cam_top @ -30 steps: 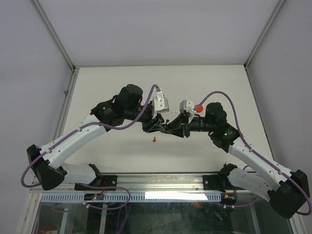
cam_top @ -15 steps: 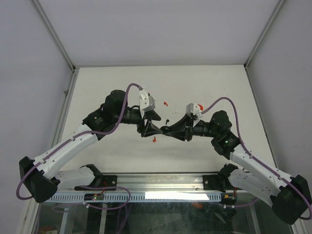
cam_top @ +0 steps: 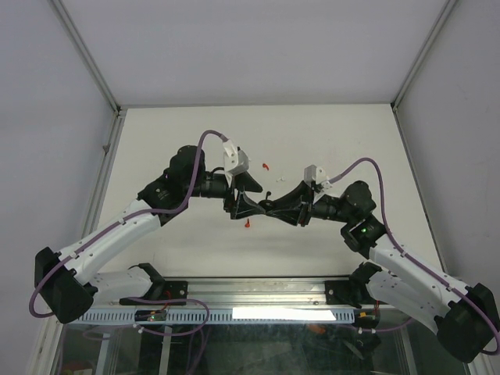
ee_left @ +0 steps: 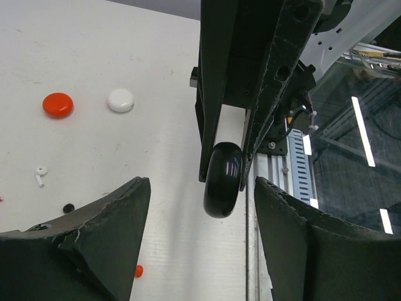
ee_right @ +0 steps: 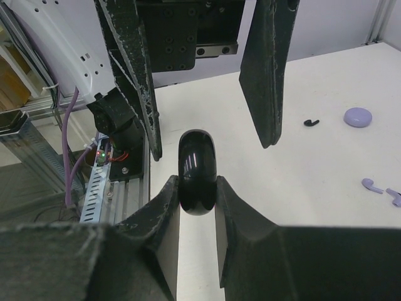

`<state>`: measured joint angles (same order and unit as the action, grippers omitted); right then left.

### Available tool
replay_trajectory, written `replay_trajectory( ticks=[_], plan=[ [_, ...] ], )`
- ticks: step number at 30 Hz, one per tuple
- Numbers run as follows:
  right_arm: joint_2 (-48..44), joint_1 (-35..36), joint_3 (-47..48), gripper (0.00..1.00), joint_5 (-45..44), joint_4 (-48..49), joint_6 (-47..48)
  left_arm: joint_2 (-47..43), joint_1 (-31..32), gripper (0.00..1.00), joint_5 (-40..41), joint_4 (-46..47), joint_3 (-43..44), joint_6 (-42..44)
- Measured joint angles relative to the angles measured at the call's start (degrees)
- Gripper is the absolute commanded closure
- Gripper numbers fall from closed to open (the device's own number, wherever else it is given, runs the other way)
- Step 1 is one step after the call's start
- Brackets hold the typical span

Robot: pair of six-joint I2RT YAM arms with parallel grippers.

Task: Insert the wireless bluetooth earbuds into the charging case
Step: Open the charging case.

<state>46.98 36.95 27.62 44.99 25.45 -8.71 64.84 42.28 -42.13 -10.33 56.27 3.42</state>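
A glossy black round charging case [ee_right: 198,172] is held edge-on above the table, and my right gripper [ee_right: 198,188] is shut on its flat sides. My left gripper [ee_left: 202,188] is open; its fingers [ee_left: 119,219] stand either side of the same black case [ee_left: 223,179], apart from it. From above, both grippers meet at mid-table around the case [cam_top: 266,205]. Earbuds lie loose on the table: a white one [ee_left: 40,175], a black one [ee_left: 68,207], two red ones [ee_left: 138,271] and two lavender ones [ee_right: 372,184].
A red case [ee_left: 57,105] and a white case [ee_left: 120,100] lie shut on the table. A lavender case [ee_right: 358,116] sits beside a black earbud [ee_right: 311,121]. The metal rail [cam_top: 258,293] runs along the near edge.
My left gripper has opened away from the black case. Both arms have turned their grippers a little, almost in place. The right gripper has kept its hold.
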Motion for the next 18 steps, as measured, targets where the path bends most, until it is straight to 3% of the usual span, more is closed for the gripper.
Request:
replay_trajectory(
  ticks=[18],
  plan=[
    [-1.09, -0.11, -0.44, 1.00, -1.11, 0.28, -0.28, 1.97, -2.32, 0.40, -0.04, 4.13, -0.26, -5.95]
  ],
)
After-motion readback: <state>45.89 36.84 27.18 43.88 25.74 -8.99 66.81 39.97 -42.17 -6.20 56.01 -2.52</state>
